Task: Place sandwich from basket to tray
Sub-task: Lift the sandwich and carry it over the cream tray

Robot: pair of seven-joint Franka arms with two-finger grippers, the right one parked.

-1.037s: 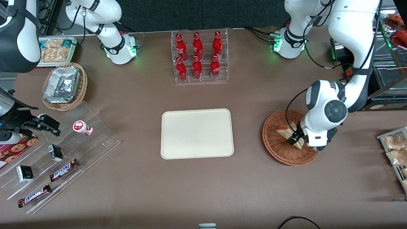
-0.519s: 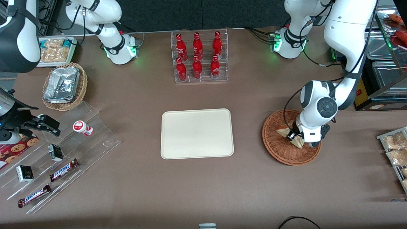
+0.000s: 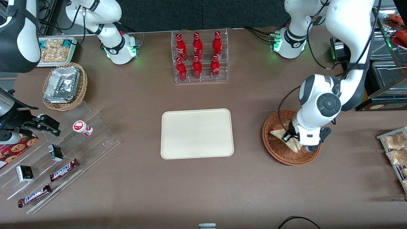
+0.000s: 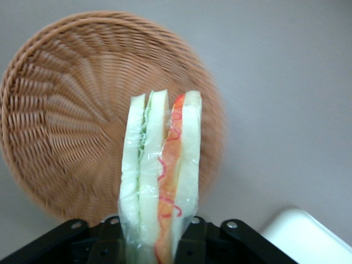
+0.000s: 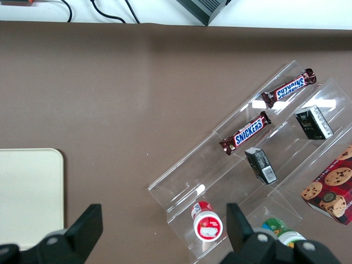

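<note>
— Where is the end effector (image 3: 288,137) of the left arm?

— It is over the round reddish-brown woven wicker basket (image 3: 274,149), at the working arm's end of the brown bench (image 3: 197,187). Its two fingers are closed around the triangular sandwich of pale bread with orange-red and green filling (image 3: 285,139).

— Does the sandwich touch the basket?

— In the wrist view the sandwich (image 4: 160,176) stands out from the black fingers (image 4: 190,242), and the basket (image 4: 66,126) appears under it and apart.

— And the flat cream-coloured rectangular tray (image 3: 197,133)?

— It lies on the bench beside the basket, toward the parked arm's end, with nothing on it.
</note>
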